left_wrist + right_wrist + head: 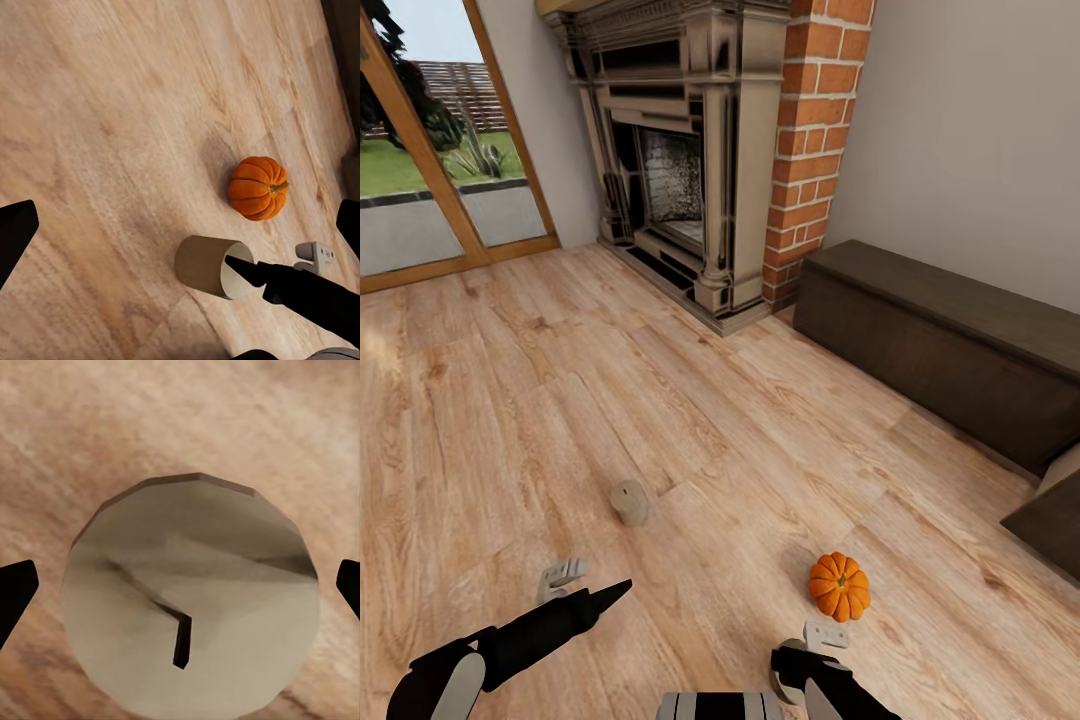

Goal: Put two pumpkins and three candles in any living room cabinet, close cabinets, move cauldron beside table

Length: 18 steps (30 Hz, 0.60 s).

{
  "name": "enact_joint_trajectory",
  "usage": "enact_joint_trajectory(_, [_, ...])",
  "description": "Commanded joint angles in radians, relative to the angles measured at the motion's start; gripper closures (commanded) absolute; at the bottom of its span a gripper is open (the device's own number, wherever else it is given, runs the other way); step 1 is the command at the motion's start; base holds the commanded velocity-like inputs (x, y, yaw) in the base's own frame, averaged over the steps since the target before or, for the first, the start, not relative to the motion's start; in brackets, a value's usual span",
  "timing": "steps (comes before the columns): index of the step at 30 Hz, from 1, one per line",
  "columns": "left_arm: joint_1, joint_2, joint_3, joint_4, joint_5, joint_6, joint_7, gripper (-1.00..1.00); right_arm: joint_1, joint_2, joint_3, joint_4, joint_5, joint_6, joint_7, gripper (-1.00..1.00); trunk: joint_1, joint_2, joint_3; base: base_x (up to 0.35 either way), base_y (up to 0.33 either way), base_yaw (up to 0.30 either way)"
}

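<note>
1. I see a candle (pixel 191 596) directly under my right gripper (pixel 180 589), wick up, between fingers spread wide apart.
2. Left gripper (pixel 180 225) also stands open.
3. Head view: pumpkin (pixel 839 587) on the floor (pixel 510 400) at 12 o'clock from the right gripper; another candle (pixel 629 502) lies at 1 o'clock from the left.
4. Cabinet (pixel 950 345) sits at 2 o'clock, against the wall.

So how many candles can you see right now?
2. The first candle stands on open floor, left of the pumpkin. The second candle sits directly below the open right gripper. A third may be out of view.
</note>
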Motion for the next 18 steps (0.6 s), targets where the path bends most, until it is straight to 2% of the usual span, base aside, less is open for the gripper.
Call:
enact_joint_trajectory(1, [-0.001,0.000,0.001,0.000,0.002,0.007,-0.003,-1.00,0.000,-0.001,0.008,-0.002,-0.007,0.005,-0.008,-1.00,0.000,0.000,-0.001,0.000,0.000,0.000])
enact_joint_trajectory(8, [-0.001,0.000,0.001,0.000,0.002,0.007,-0.005,-1.00,0.000,-0.001,0.009,-0.002,-0.007,0.005,-0.008,-1.00,0.000,0.000,-0.001,0.000,0.000,0.000])
enact_joint_trajectory(11, [0.000,0.000,0.002,-0.001,0.003,0.008,-0.029,-1.00,0.000,-0.001,0.008,-0.002,-0.007,0.005,-0.008,-1.00,0.000,0.000,-0.001,0.000,0.000,0.000])
enact_joint_trajectory(12, [0.001,0.000,0.003,-0.001,0.003,0.008,-0.043,-1.00,0.000,-0.002,0.009,-0.002,-0.006,0.005,-0.008,-1.00,0.000,0.000,-0.001,0.000,0.000,0.000])
enact_joint_trajectory(14, [0.005,0.001,0.004,-0.002,0.003,0.012,-0.110,-1.00,0.000,-0.002,0.009,-0.002,-0.006,0.005,-0.008,-1.00,0.000,0.000,-0.001,0.000,0.000,0.000])
enact_joint_trajectory(16, [0.011,0.007,0.006,-0.004,0.000,0.016,-0.198,-1.00,0.000,-0.001,0.009,-0.002,-0.006,0.005,-0.008,-1.00,0.000,0.000,-0.001,0.000,0.000,0.000])
enact_joint_trajectory(18, [0.012,0.013,0.006,-0.005,-0.001,0.017,-0.231,-1.00,0.000,-0.001,0.008,-0.002,-0.006,0.005,-0.008,-1.00,0.000,0.000,-0.001,0.000,0.000,0.000])
